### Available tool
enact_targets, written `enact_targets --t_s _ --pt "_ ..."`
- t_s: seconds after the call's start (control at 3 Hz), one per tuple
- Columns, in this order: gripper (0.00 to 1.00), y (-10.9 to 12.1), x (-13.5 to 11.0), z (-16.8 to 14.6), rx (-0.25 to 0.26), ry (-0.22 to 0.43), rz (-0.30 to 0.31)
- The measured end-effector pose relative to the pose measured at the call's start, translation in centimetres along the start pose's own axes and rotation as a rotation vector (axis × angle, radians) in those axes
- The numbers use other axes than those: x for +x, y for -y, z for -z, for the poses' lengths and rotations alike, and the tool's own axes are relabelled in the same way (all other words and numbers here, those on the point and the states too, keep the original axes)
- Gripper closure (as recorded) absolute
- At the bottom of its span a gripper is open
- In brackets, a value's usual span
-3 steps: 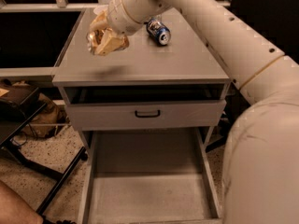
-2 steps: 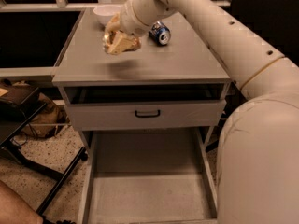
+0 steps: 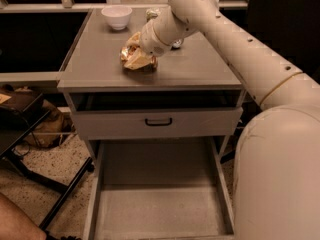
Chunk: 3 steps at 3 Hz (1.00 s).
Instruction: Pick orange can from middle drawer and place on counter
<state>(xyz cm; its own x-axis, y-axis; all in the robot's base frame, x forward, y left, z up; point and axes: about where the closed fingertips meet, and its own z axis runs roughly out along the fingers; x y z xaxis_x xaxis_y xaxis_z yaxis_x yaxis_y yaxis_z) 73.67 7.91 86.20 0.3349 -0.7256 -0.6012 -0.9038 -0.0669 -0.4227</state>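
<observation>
Nearest, below the worktop (image 3: 205, 71), the middle drawer (image 3: 160, 211) stands pulled out. Just under the worktop sits a drawer front (image 3: 115, 125) with a black handle. Over the worktop's front-left part the gripper (image 3: 139, 58) is letting go of the orange can (image 3: 133, 60) — fingers opening around its crumpled sides — touching the surface or just above; I cannot tell which. At the worktop's far-left edge stands a white bowl (image 3: 116, 16).

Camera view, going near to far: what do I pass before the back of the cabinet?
middle drawer → drawer front → counter → orange can being released by the gripper at the counter's middle → white bowl
</observation>
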Motion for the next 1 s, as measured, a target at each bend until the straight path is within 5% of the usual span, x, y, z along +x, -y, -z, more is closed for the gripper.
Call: enact_targets --t_s 1.0 --pt "0.12 0.00 0.00 -0.01 0.000 0.000 0.000"
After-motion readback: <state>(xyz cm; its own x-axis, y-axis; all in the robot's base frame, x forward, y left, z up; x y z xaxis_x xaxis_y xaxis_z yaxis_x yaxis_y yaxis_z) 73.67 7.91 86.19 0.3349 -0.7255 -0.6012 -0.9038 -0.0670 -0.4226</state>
